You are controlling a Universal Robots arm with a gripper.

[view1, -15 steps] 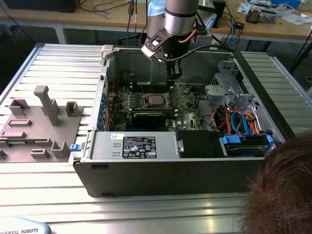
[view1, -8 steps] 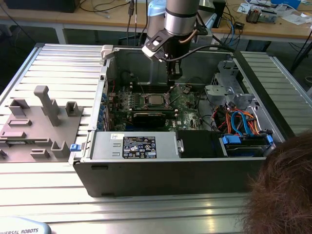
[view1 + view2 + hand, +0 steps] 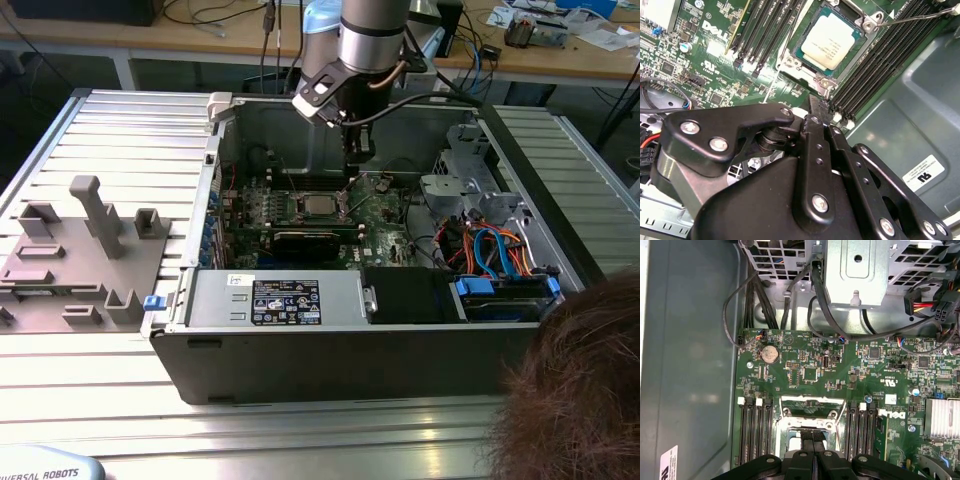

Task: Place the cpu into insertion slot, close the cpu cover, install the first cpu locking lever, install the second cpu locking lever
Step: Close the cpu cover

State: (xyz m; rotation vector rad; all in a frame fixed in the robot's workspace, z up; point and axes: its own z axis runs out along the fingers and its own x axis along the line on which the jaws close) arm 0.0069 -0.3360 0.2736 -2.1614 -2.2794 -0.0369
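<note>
The cpu [image 3: 832, 40], a small square chip with a dull silver top, lies in the insertion slot [image 3: 790, 62] on the green motherboard, and its top is uncovered. In the exterior view the cpu [image 3: 310, 206] sits just to the left of my gripper [image 3: 347, 195], which reaches down into the open computer case. In the first wrist view my gripper [image 3: 813, 440] hangs over the insertion slot [image 3: 790, 426] with its two fingers pressed together and nothing between them. The cpu cover [image 3: 812, 399], a thin silver frame with a dark window, appears raised at the slot's far side. A thin wire locking lever [image 3: 910, 17] sticks out from one corner of the slot.
Black memory slots [image 3: 875, 65] flank the socket. A labelled power supply box [image 3: 285, 300] and a drive bay with blue and orange cables [image 3: 490, 250] line the case's near side. A grey fixture plate [image 3: 80, 250] lies outside at the exterior view's left. A person's head [image 3: 580, 390] is at lower right.
</note>
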